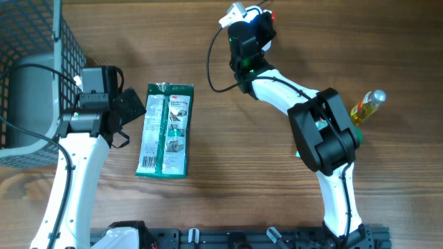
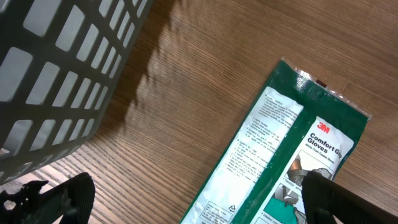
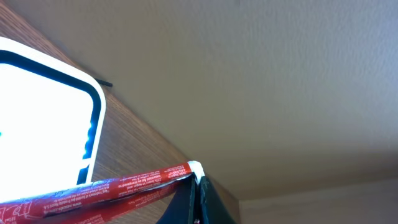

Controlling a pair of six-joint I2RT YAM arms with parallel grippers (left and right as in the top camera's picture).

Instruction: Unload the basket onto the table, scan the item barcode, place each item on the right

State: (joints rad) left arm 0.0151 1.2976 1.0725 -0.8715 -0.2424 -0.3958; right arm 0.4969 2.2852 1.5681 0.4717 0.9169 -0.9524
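Surface: wood-grain tabletop [image 1: 235, 180], matte, the grain running along its length.

Glove package [image 1: 165, 129], green and white, lies flat in the left half of the tabletop with its long side pointing at the far edge. Left gripper [image 2: 202, 208] is spread wide and is raised at the package's left side; one finger overlaps its printed face in the wrist view (contact not discernible).

Plastic basket [image 1: 66, 48] occupies the far left corner. Bottle [image 1: 367, 107] of yellow liquid lies near the right edge.

Right gripper [image 3: 194, 199], up by the far edge, is pressed together on a thin red strip [image 3: 106, 190], with a bright white, black-rimmed object [image 3: 43, 118] beside it.

Room: a plain grey-beige wall [image 3: 280, 81] behind.
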